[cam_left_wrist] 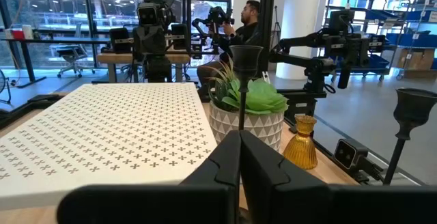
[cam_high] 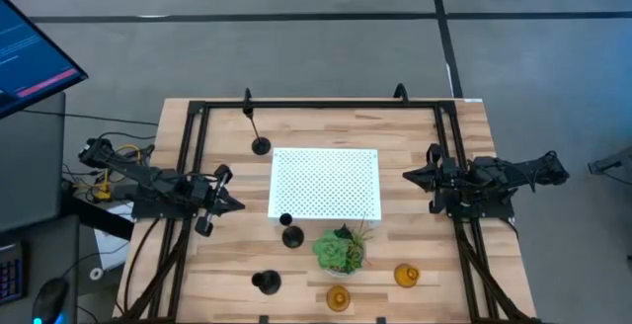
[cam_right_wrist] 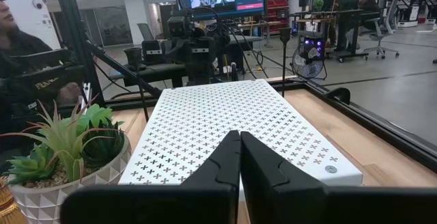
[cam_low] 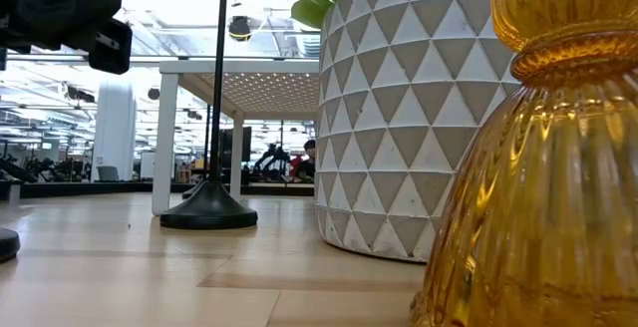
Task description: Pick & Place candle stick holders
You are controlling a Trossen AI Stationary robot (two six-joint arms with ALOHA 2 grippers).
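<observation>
Three black candle stick holders stand on their round bases on the wooden table: a tall one (cam_high: pixel 259 144) at the far left, one (cam_high: pixel 291 235) by the white board's near left corner, and one (cam_high: pixel 265 283) near the front edge. Two amber holders (cam_high: pixel 406 276) (cam_high: pixel 338 297) stand near the front edge, one in front of the plant and one to its right. My left gripper (cam_high: pixel 232 203) is shut and empty, left of the board; its wrist view (cam_left_wrist: pixel 240 138) looks at a black holder (cam_left_wrist: pixel 244 80) and an amber one (cam_left_wrist: pixel 301 142). My right gripper (cam_high: pixel 410 177) is shut and empty, right of the board (cam_right_wrist: pixel 240 138).
A white perforated board (cam_high: pixel 325 183) lies in the table's middle. A green plant in a white pot (cam_high: pixel 341 248) stands just in front of it, between the black holders and an amber one. A black frame (cam_high: pixel 316 105) runs round the table's far and side edges. People show beyond the table.
</observation>
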